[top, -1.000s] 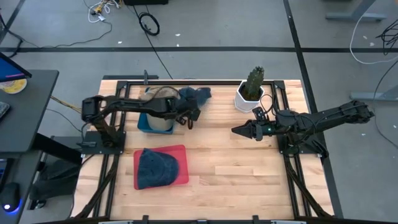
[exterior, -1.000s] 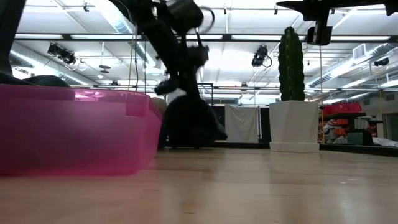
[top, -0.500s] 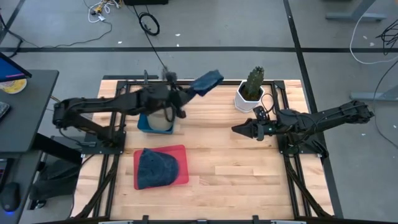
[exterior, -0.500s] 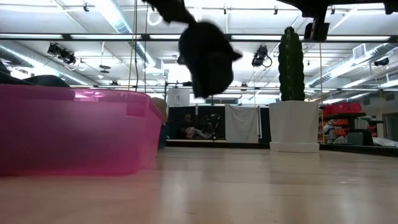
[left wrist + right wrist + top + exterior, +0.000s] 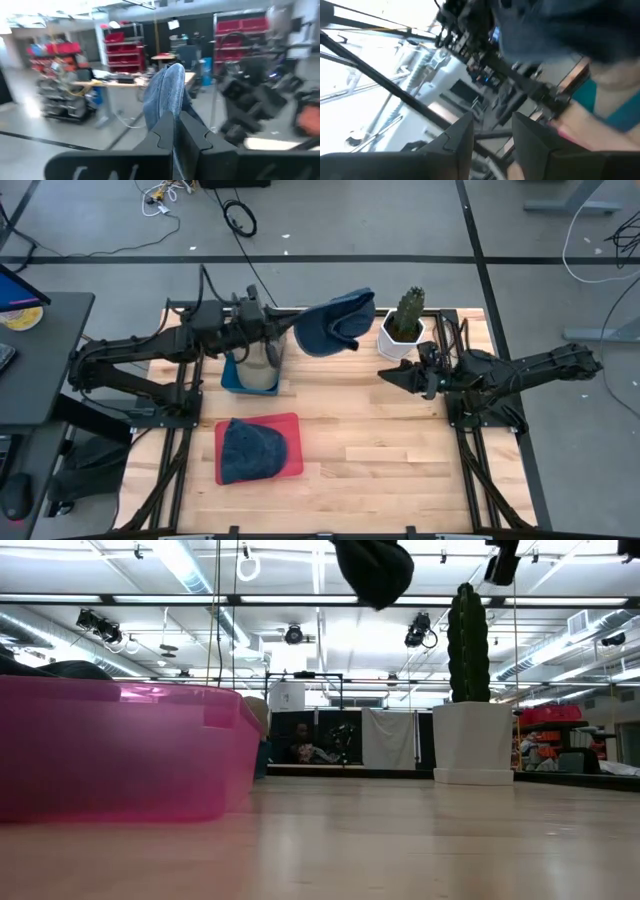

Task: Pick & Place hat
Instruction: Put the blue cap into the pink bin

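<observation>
Hat held high near the table's far edge

Hat (image 5: 335,323) hangs aloft above the far edge, clamped in the left gripper (image 5: 175,131), which is shut on it. It lies beyond the right gripper (image 5: 400,376), whose fingers stand parted and empty near the cactus (image 5: 408,313).

Even overhead light w/ soft, short shadows on the wooden table (image 5: 380,450). Low view is backlit: ceiling strip lights (image 5: 180,560) glare white, the cactus (image 5: 468,630) and the raised hat (image 5: 372,568) go to silhouette, near tabletop out of focus. Both wrist views heavily motion-blurred, esp. the right one.
</observation>
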Robot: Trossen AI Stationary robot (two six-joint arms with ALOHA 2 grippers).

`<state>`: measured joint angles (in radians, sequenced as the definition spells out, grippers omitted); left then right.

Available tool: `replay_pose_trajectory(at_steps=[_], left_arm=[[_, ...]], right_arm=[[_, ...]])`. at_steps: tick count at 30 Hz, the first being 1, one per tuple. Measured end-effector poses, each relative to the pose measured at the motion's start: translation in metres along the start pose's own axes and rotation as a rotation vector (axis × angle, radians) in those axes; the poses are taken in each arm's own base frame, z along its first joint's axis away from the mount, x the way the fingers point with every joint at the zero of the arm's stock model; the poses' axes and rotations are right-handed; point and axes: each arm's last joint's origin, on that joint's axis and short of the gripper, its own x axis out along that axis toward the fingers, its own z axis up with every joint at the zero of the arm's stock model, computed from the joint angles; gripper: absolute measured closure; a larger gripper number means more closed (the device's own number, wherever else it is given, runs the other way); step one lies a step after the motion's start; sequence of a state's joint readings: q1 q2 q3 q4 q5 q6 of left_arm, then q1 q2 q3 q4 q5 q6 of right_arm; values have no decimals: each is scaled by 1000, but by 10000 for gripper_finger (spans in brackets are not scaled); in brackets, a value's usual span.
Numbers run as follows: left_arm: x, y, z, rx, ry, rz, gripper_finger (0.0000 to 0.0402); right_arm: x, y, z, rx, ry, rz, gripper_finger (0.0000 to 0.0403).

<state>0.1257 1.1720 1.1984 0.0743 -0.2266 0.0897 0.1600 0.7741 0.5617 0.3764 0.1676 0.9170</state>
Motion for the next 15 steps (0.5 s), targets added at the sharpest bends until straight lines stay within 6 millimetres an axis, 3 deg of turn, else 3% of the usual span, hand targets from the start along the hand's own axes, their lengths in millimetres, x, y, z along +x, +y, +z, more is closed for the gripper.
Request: replay_pose_trajectory(at_steps=[7,15], left_arm=[[-3,-2,7,-172,-58,-117,393],[-5,-2,24,-249,-229,-180,393]], right_arm=[[-18,8,15,-97,-143,-24,266],[-33,12,21,-148,-156,-31,266]])
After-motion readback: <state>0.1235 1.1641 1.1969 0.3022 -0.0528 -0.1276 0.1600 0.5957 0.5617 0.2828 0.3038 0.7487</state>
